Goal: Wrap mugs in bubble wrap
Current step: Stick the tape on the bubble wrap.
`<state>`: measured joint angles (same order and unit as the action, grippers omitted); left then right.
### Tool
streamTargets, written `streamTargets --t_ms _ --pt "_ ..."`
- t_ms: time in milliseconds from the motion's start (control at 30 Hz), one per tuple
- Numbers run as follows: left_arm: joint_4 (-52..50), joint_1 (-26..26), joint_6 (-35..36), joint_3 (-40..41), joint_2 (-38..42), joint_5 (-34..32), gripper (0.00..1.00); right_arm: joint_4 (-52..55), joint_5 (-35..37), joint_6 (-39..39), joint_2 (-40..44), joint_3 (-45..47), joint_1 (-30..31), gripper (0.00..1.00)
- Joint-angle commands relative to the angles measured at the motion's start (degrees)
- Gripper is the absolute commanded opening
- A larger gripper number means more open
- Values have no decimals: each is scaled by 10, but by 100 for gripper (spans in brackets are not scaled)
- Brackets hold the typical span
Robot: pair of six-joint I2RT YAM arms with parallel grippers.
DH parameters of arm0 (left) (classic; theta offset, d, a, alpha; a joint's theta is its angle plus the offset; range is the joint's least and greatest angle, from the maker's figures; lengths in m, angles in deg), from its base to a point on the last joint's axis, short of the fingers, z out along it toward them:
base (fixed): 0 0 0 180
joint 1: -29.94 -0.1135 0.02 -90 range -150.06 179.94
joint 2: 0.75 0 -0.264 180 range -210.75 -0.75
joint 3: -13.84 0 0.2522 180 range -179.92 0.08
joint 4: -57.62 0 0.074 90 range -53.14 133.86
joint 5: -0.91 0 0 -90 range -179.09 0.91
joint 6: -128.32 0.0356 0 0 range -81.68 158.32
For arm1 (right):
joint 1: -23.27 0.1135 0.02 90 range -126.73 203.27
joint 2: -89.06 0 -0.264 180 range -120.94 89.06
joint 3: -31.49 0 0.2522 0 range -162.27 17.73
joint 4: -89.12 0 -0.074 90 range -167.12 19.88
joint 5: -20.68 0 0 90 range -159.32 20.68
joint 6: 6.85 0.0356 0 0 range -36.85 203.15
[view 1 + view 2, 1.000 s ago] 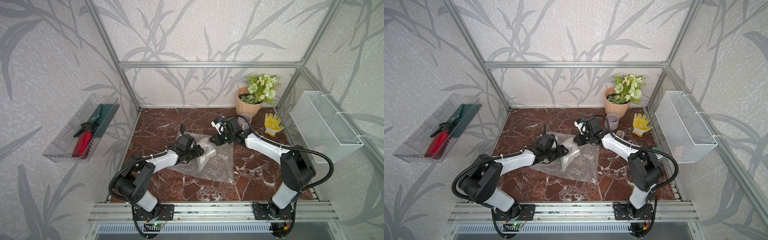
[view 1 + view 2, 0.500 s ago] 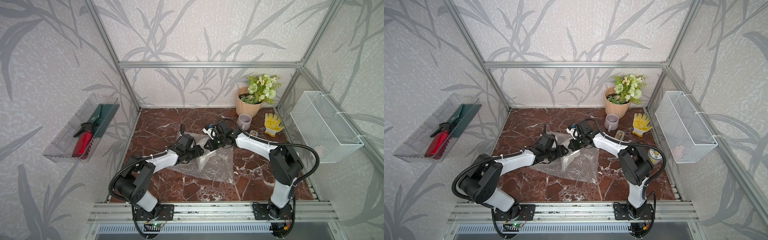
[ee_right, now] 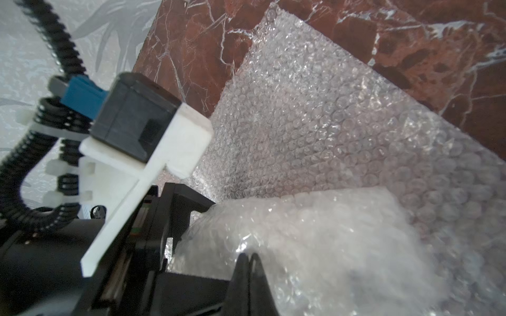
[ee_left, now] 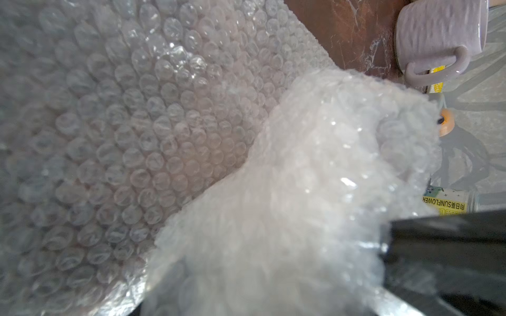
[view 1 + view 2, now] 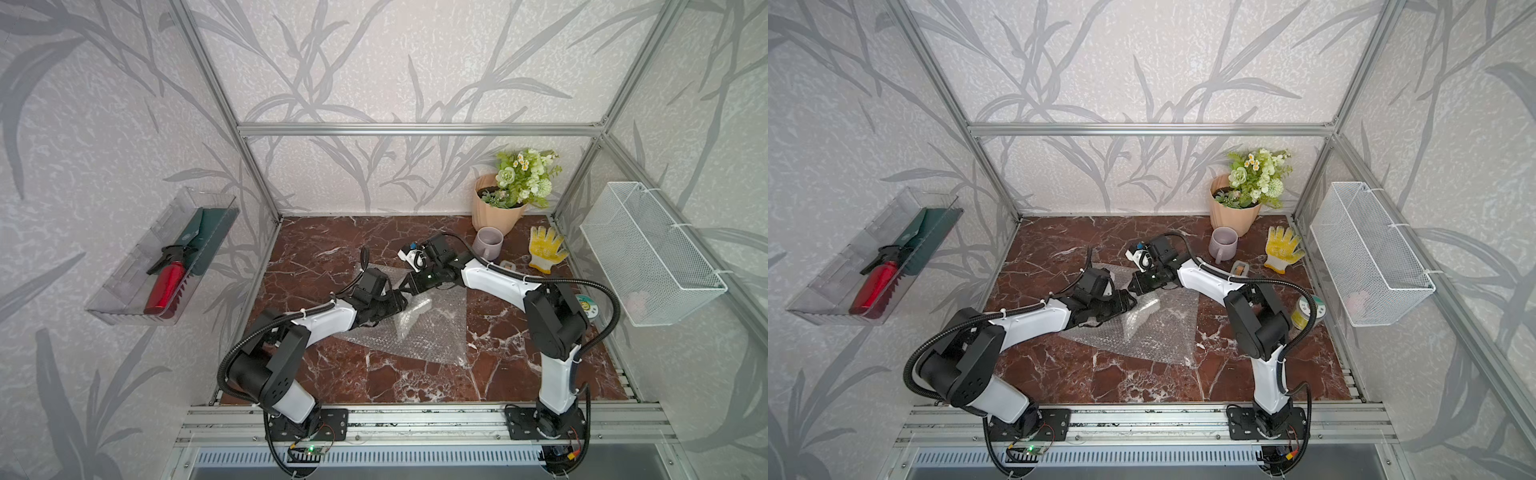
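left tool (image 5: 400,301) apparently around bubble wrap (image 5: 432,332) bundle; right tool (image 3: 249,261) pressed together

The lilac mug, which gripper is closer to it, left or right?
Right. The right gripper, at the bubble wrap, is apart from the lilac mug but nearer; the left gripper, around the wrapped bundle, lies farther off.

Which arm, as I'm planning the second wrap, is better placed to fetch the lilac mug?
Probably right. The lilac mug stands unwrapped on that arm's side, near the shut right gripper; the left gripper is occupied, closed on the bubble wrap bundle.
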<state>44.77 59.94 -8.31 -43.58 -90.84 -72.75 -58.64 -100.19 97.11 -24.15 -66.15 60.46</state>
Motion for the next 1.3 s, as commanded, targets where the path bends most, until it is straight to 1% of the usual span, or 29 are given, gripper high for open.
streamTargets --t_ms 0,100,200,333,433,633,767,900,1033,1167,1267 --pt "-49 3 8 10 -12 -11 66 19 40 4 -20 -23 3 0" --pt "-49 3 8 12 -11 -10 66 33 65 14 -24 -27 1 0" --pt "-50 3 8 13 -11 -12 66 33 55 32 -17 -24 -6 0" --pt "-50 4 7 11 -12 -13 66 -5 43 55 34 16 -8 0" --pt "-50 4 7 11 -13 -12 66 -15 28 62 67 42 -9 0" --pt "-47 4 6 9 -16 -11 66 -16 22 77 97 83 -7 0" --pt "-45 4 6 7 -19 -10 66 5 15 77 87 89 -4 0" --pt "-43 3 6 8 -20 -9 66 24 0 67 64 82 2 0" --pt "-42 3 5 9 -20 -10 66 54 0 56 50 70 4 0" --pt "-42 3 3 12 -20 -12 66 110 12 32 34 50 8 0" --pt "-46 4 1 12 -20 -15 66 171 53 -2 24 24 16 0"
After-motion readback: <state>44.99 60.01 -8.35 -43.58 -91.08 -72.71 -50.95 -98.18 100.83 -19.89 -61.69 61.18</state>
